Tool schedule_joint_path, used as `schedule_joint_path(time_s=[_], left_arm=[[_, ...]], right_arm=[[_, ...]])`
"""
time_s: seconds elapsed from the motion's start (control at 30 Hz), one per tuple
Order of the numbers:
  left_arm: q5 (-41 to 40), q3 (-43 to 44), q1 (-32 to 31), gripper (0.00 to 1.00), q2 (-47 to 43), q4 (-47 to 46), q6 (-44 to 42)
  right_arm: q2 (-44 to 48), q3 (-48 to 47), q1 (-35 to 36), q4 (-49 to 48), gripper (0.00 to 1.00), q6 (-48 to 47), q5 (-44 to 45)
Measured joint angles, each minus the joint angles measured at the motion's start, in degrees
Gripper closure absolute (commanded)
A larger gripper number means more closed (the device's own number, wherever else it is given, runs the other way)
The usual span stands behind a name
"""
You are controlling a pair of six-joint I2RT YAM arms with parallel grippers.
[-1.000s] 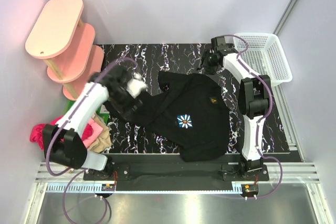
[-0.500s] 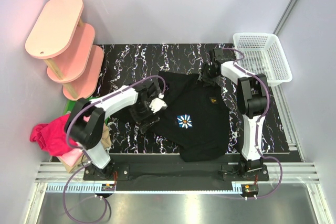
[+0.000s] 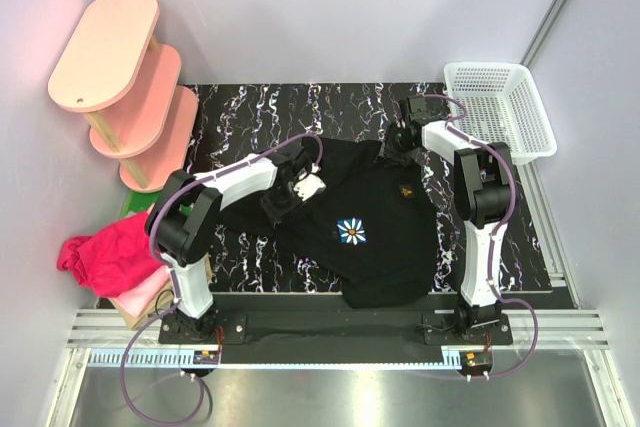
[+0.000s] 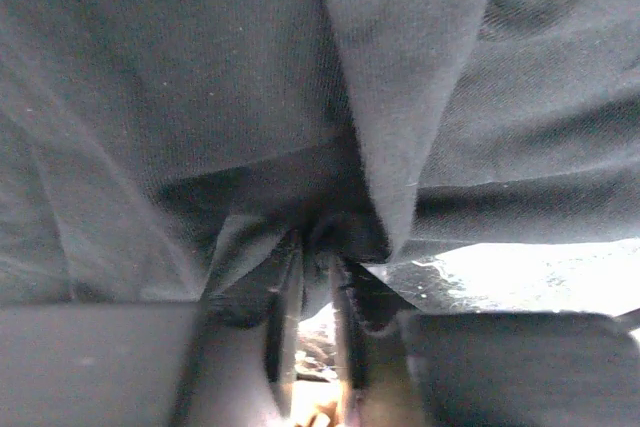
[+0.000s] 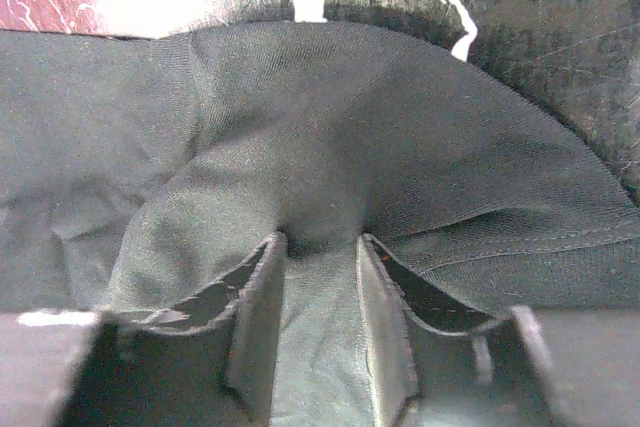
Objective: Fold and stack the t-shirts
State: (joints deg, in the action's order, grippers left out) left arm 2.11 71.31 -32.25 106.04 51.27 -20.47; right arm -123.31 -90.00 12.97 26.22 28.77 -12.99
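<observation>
- The black t-shirt [image 3: 385, 237] is lying spread out and rumpled on the table, with its daisy print [image 3: 351, 231] facing up. The print is sitting between the two grippers, a bit nearer the arm bases than either one.
- The left gripper [image 3: 300, 187] is sitting on the shirt's left edge. In the left wrist view its fingers [image 4: 283, 317] are squeezed almost together, clamping a bunched fold of the black cloth at the tips. The rest of the shirt is draping out ahead of the fingertips and filling most of that view.
- The right gripper [image 3: 402, 139] is pressing down on the shirt's far right edge. In the right wrist view its fingers [image 5: 385, 317] are standing wider apart, pinching a thick ridge of cloth that's filling the gap between them, with creases fanning out from the tips.
- Just past those right fingertips the shirt's hem is ending and the black marble-look table [image 3: 240, 117] is showing.
- A white basket [image 3: 500, 107] is sitting just to the right of the right gripper.
- Well off to the left of the left gripper, a magenta t-shirt [image 3: 100, 252] is heaped at the table's edge, with a pink t-shirt [image 3: 150, 292] peeking out under it.
- A pink tiered shelf [image 3: 120, 77] is standing beyond those, in the far left corner.
</observation>
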Motion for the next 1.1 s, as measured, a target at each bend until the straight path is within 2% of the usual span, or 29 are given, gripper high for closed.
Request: schedule_joint_path(time_s=[0.1,0.17,0.2,0.3,0.33,0.47,0.57,0.7,0.77,0.9,1.1], left_arm=[[-0.35,0.17,0.0,0.98,0.0,-0.02,0.13],[-0.52,0.22,0.0,1.0,0.0,-0.02,0.28],[-0.76,0.22,0.0,1.0,0.0,-0.04,0.37],[-1.73,0.26,0.0,1.0,-0.24,0.04,0.35],[-2.14,0.46,0.02,1.0,-0.48,0.35,0.26],[-3.96,5.38,0.87,0.99,-2.16,5.09,-1.18],[-5.9,14.14,2.27,0.92,-5.25,10.45,-3.3],[-8.68,26.01,3.34,0.75,-11.21,16.0,-6.14],[-9.81,29.88,3.34,0.74,-15.37,18.45,-7.23],[-10.97,28.87,3.28,0.74,-22.64,21.57,-8.72],[-14.36,17.38,3.45,0.8,-28.76,24.2,-11.28]], right_arm=[[0.02,0.11,0.0,-0.22,0.65,0.15,-0.09],[0.02,0.11,0.0,-0.42,0.72,0.2,-0.11],[0.02,0.11,0.0,-0.55,0.81,0.2,-0.13],[0.02,0.11,0.0,-0.9,0.98,0.37,-0.02],[0.04,0.11,0.0,-0.94,1.0,0.33,0.04],[0.68,0.11,0.0,-0.96,1.0,0.35,0.44],[1.4,0.13,0.0,-0.96,1.0,0.35,0.52],[2.19,0.37,0.0,-1.16,1.0,0.35,1.14],[2.38,0.87,0.0,-1.16,1.0,0.35,1.44],[2.38,2.67,0.0,-1.36,1.0,0.35,1.9],[2.71,4.33,0.0,-1.33,1.0,0.35,2.67]])
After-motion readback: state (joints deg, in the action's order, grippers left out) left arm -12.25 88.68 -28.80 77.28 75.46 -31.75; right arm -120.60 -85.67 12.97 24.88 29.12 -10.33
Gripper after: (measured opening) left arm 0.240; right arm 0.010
